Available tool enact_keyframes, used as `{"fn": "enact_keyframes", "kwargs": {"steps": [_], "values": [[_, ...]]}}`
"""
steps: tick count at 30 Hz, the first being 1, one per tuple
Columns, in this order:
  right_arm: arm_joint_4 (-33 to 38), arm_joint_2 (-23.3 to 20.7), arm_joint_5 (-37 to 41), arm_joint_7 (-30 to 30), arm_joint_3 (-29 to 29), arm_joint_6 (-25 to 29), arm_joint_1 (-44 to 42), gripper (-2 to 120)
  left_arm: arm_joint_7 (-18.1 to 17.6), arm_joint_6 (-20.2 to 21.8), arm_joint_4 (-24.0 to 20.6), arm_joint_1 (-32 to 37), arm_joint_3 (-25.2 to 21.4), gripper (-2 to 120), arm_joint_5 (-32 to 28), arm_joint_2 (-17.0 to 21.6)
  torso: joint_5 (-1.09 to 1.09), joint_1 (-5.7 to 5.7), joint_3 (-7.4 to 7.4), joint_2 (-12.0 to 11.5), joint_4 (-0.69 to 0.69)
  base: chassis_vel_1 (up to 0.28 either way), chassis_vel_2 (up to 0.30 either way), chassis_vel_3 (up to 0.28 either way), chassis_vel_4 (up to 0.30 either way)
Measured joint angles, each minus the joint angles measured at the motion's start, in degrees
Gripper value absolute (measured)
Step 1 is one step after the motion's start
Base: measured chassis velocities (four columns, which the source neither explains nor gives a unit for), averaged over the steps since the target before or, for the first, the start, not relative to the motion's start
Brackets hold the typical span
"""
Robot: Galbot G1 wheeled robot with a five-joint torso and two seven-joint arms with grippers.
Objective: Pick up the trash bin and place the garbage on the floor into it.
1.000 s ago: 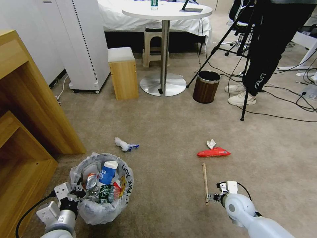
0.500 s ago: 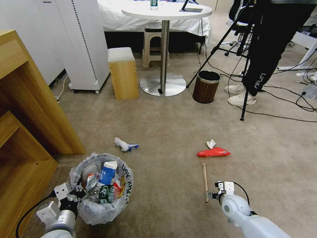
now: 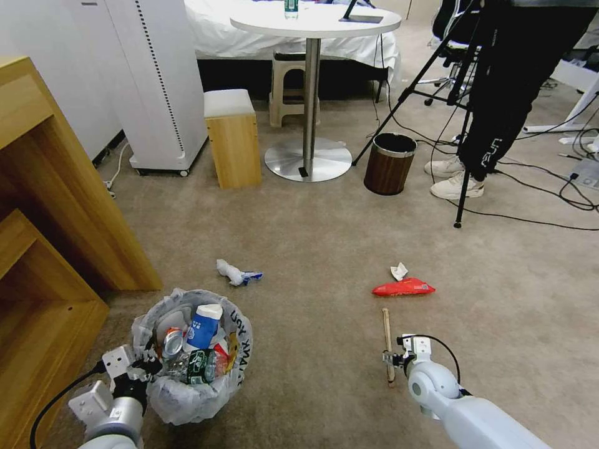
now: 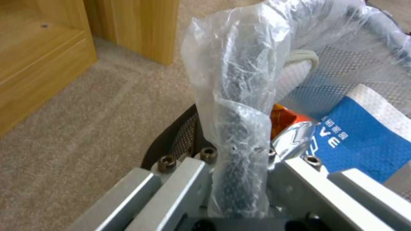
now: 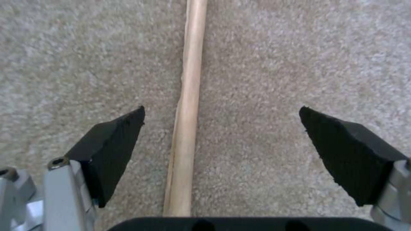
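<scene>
Nearest, the left gripper (image 4: 240,179) pinches the bagged rim of the trash bin (image 3: 193,358), keeping it steady beside the robot, already loaded with a paper cup (image 3: 203,324) and can. The right gripper (image 5: 222,150) hangs low with its pads spread wide astride the wooden stick (image 5: 188,112) on the floor (image 3: 312,218), presumably to close across it. Farther off lie a red snack bag (image 3: 404,287), tissue and a crumpled wrapper (image 3: 237,273)
</scene>
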Motion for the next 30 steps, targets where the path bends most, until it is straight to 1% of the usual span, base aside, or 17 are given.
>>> {"fn": "enact_keyframes", "kwargs": {"steps": [1,8,10,11,12,13,14,16,17,18,21,25,30], "values": [[-1.1,0.4,-0.8,-0.4,-0.4,1.0,0.2,92,0.0,0.0,0.0,-0.1,0.1,0,-0.1,0.1,0.01,0.00,0.00,0.0,0.00,0.000,0.000,0.000,0.000],[-2.9,1.0,-2.3,-1.4,-0.8,2.5,0.6,91,0.0,0.0,0.1,-0.4,0.3,0,-0.2,0.2,0.00,0.00,0.00,0.0,0.00,0.000,0.000,0.000,0.000],[-3.8,1.3,-3.4,-1.8,-0.9,3.6,0.8,86,0.0,0.0,0.2,-0.5,0.5,0,-0.2,0.2,0.00,0.00,0.00,0.0,0.00,0.000,0.000,0.000,0.000],[-3.8,1.3,-3.4,-1.8,-0.9,3.6,0.8,86,0.0,0.0,0.2,-0.5,0.5,0,-0.2,0.2,0.00,0.00,0.00,0.0,0.00,0.000,0.000,0.000,0.000],[-3.8,1.3,-3.5,-1.8,-1.0,3.7,0.8,84,0.0,0.0,0.3,-0.5,0.5,0,-0.2,0.3,0.00,0.00,0.00,0.0,0.00,0.000,0.000,0.000,0.000],[-3.8,1.4,-3.8,-2.0,-1.0,3.8,0.8,78,0.0,0.0,0.4,-0.6,0.5,0,-0.2,0.3,0.00,0.00,0.00,0.0,0.00,0.000,0.000,0.000,0.000],[-3.8,1.4,-3.8,-2.0,-1.0,3.8,0.8,78,0.0,0.0,0.4,-0.6,0.5,0,-0.2,0.3,0.00,0.00,0.00,0.0,0.00,0.000,0.000,0.000,0.000],[-4.8,1.5,-4.8,-2.2,-1.3,4.5,0.8,65,0.1,0.0,0.4,-0.7,0.5,0,-0.4,0.4,0.01,0.00,0.00,0.0,0.00,0.000,0.000,0.000,0.000],[-5.0,1.5,-5.0,-2.3,-1.3,4.7,0.8,63,0.1,0.0,0.4,-0.7,0.6,0,-0.4,0.4,0.01,0.00,0.00,0.0,0.00,0.000,0.000,0.000,0.000],[-5.0,1.5,-5.0,-2.3,-1.3,4.7,0.8,63,0.1,0.0,0.4,-0.7,0.6,0,-0.4,0.4,0.01,0.00,0.00,0.0,0.00,0.000,0.000,0.000,0.000],[-5.3,1.6,-5.7,-2.5,-1.5,5.2,0.8,52,0.2,0.0,0.4,-0.6,0.7,0,-0.4,0.5,0.01,0.00,0.00,0.0,0.00,0.000,0.000,0.000,0.000],[-6.0,1.8,-7.0,-2.9,-1.7,6.0,0.9,49,0.4,0.0,0.2,-0.6,0.8,0,-0.6,0.5,0.01,0.00,0.00,0.0,0.00,0.000,0.000,0.000,0.000],[-6.4,1.8,-8.1,-3.2,-2.0,6.8,0.9,49,0.6,-0.1,0.3,-0.9,1.0,0,-0.6,0.5,0.01,0.00,0.00,0.0,0.00,0.000,0.000,0.000,0.000]]}}
